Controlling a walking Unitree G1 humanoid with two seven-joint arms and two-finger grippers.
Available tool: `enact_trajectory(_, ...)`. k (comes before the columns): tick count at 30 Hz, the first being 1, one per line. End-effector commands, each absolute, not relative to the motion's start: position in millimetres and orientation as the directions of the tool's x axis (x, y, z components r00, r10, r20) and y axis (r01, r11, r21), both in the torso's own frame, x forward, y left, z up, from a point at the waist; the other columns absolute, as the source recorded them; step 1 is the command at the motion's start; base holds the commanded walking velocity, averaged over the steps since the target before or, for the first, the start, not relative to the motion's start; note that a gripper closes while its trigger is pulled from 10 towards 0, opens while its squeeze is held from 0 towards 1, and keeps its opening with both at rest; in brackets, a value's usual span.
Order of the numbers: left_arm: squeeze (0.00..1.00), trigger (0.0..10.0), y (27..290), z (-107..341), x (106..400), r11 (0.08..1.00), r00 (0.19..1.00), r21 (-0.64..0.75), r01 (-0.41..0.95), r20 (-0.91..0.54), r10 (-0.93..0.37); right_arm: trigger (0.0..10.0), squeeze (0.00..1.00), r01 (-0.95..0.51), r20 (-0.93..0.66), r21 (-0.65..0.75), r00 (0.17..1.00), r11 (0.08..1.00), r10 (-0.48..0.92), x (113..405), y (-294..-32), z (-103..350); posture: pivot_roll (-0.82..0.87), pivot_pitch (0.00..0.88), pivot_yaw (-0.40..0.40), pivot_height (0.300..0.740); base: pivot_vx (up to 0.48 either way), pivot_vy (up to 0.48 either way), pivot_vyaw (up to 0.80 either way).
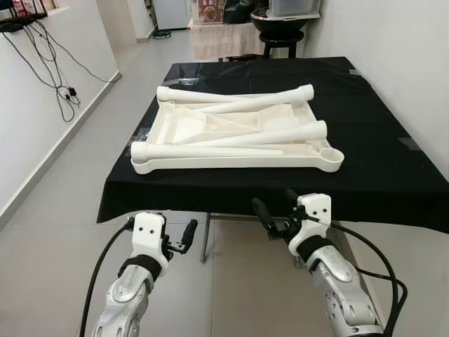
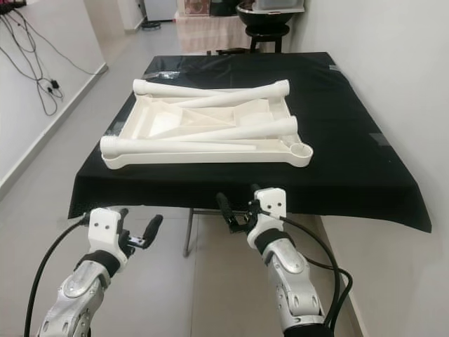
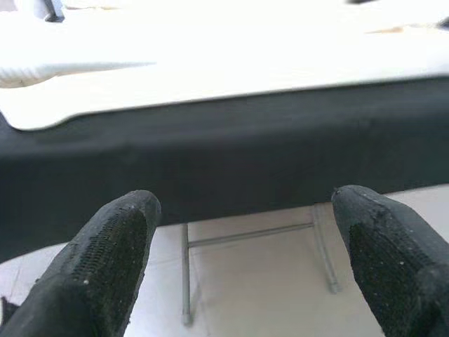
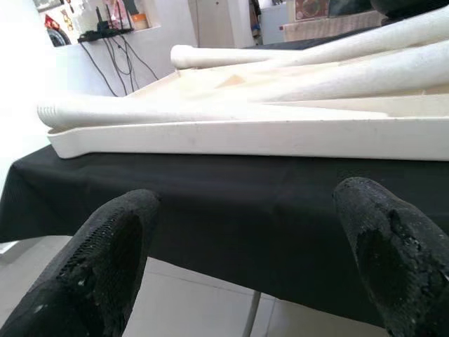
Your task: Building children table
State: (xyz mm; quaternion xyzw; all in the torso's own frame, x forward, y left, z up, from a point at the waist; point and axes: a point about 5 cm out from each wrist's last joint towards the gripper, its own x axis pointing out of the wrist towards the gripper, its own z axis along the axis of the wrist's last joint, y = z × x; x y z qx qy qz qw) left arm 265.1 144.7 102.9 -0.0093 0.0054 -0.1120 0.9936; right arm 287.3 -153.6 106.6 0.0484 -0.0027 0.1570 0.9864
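A white children's table top [image 1: 175, 126] lies upside down on the black-clothed table [image 1: 379, 140]. Several white tube legs lie loose across it: one along its far edge [image 1: 210, 94], one slanted [image 1: 263, 103], one along the near edge [image 1: 203, 150]. Both my grippers hang short of the table's front edge, apart from the parts. My left gripper [image 1: 179, 239] is open with nothing in it, and my right gripper [image 1: 277, 205] is open too. In the right wrist view the near rim of the table top [image 4: 245, 137] lies ahead of the fingertips [image 4: 105, 260].
A white wall [image 1: 393, 35] runs close along the table's right side. Cables [image 1: 66, 91] hang on the left wall, with bare floor [image 1: 63, 210] between it and the table. A black stool [image 1: 280, 42] stands behind the far end. Metal table legs [image 3: 186, 281] stand under the cloth.
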Motion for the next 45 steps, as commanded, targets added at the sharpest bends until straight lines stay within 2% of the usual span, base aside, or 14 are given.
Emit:
enact_trajectory(1, 0.0, 10.0, 146, 107, 265, 0.972, 0.973, -0.018, 0.233, -0.007, -0.233, 10.0, 0.0, -0.303, 0.051, 0.134, 0.953, 0.943, 0.299, 291, -153, 111, 0.0, 0.0, 0.028, 0.74, 0.311, 0.0, 0.8)
enact_trajectory(5, 0.0, 10.0, 144, 113, 267, 0.968, 0.968, -0.011, 0.249, 0.016, -0.249, 10.0, 0.0, -0.306, 0.101, 0.186, 0.951, 0.934, 0.292, 294, -152, 118, 0.01, 0.0, 0.029, 0.74, 0.317, 0.0, 0.55)
enact_trajectory(18, 0.0, 10.0, 143, 147, 287, 0.958, 0.952, -0.002, 0.287, 0.11, -0.285, 10.0, 0.0, -0.326, 0.211, 0.117, 0.931, 0.938, 0.297, 320, -154, 162, 0.01, 0.0, 0.028, 0.74, 0.32, 0.0, 0.0)
enact_trajectory(37, 0.0, 10.0, 134, 149, 287, 0.943, 0.939, -0.013, 0.332, 0.105, -0.329, 10.0, 0.0, -0.34, 0.241, 0.067, 0.918, 0.938, 0.316, 327, -150, 181, -0.01, 0.0, 0.034, 0.74, 0.325, 0.0, 0.0)
enact_trajectory(45, 0.0, 10.0, 133, 148, 287, 0.948, 0.944, -0.014, 0.318, 0.095, -0.315, 10.0, 0.0, -0.393, 0.251, 0.063, 0.896, 0.917, 0.367, 327, -145, 187, 0.0, 0.0, 0.032, 0.74, 0.194, 0.0, -0.8)
